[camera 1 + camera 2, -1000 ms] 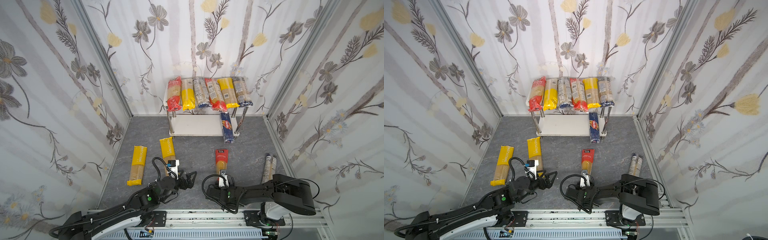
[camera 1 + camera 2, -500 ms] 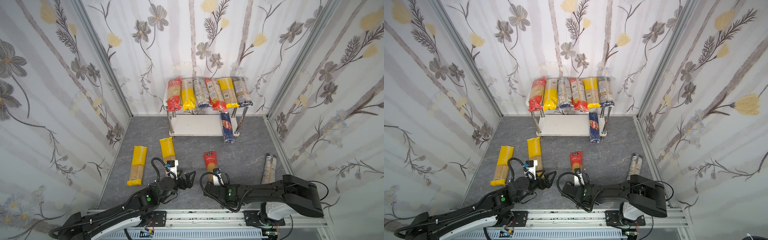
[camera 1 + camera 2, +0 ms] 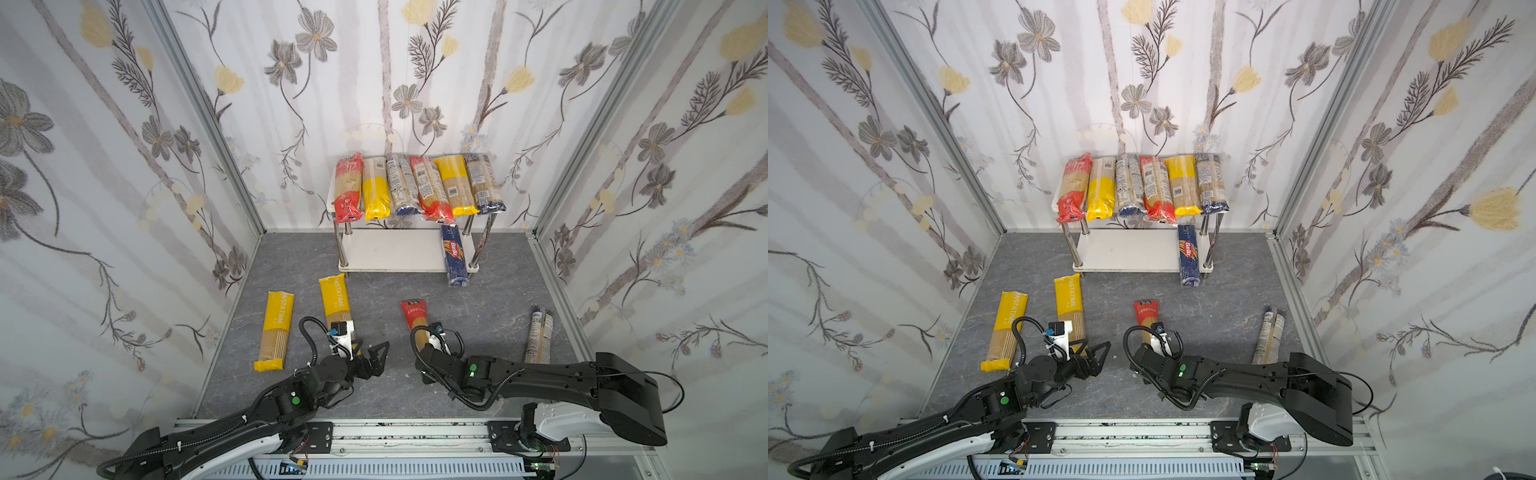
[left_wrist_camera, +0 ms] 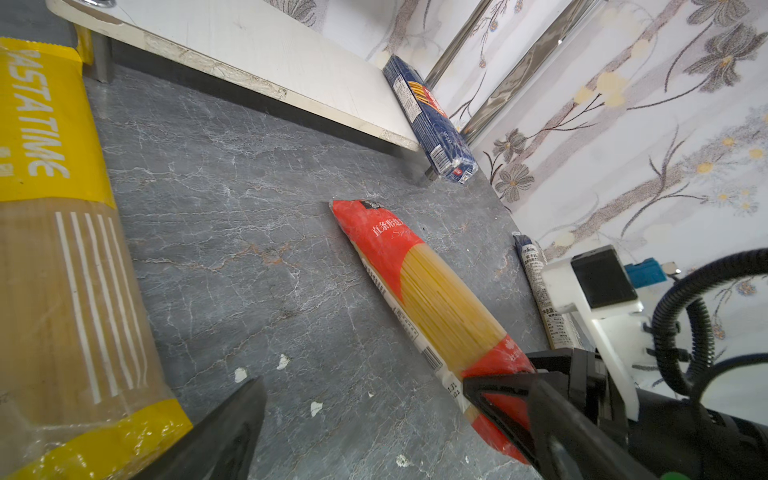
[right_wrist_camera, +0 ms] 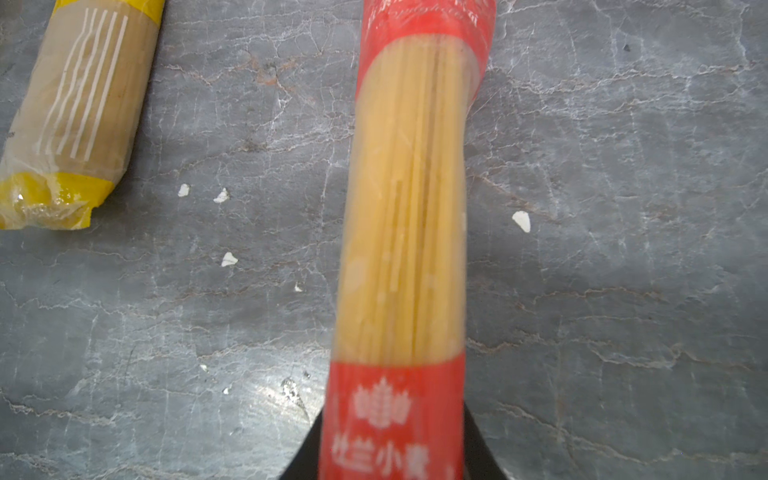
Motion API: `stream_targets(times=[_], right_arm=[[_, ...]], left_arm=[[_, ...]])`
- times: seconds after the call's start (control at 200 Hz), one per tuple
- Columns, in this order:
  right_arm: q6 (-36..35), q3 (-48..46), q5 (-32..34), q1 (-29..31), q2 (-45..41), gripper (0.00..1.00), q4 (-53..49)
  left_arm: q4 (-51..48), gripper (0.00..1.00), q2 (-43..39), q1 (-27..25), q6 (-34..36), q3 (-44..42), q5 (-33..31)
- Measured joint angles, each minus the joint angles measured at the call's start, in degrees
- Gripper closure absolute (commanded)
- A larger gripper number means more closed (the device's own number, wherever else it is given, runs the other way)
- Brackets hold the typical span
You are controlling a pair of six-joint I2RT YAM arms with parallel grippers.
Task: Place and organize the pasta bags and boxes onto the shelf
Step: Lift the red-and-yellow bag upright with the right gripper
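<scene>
**One bag in the R jaws, long axis toward the shelf**

Jaws of the right gripper (image 5: 392, 457) are closed narrow on the near red end of the red-ended spaghetti bag (image 3: 415, 316). In the right wrist view the dark fingers flank that end on both sides. From the jaws the bag runs straight out, away from the robot, w/ its far end leaning slightly left.

The shelf (image 3: 395, 251) lies ahead on roughly that axis, well apart. Its top board is filled edge to edge by six bags (image 3: 417, 187). The lower board holds only the Barilla box (image 3: 455, 255) at its right side.

The left gripper (image 3: 368, 351) has its jaws wide and empty, just beside the near PASTATIME bag (image 3: 336, 299). The R arm is thus the one placed for the carry. An end grip probably lets the far tip droop, so approx. level entry onto the lower board needs care.
</scene>
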Motion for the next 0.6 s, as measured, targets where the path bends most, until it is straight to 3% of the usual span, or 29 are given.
stream_targets(times=[0.6], right_arm=[[-7.1, 0.9, 0.1, -5.3, -4.3, 0.85, 1.0]], left_arm=[[0.3, 0.00, 1.7, 0.0, -0.3, -0.5, -3.9]])
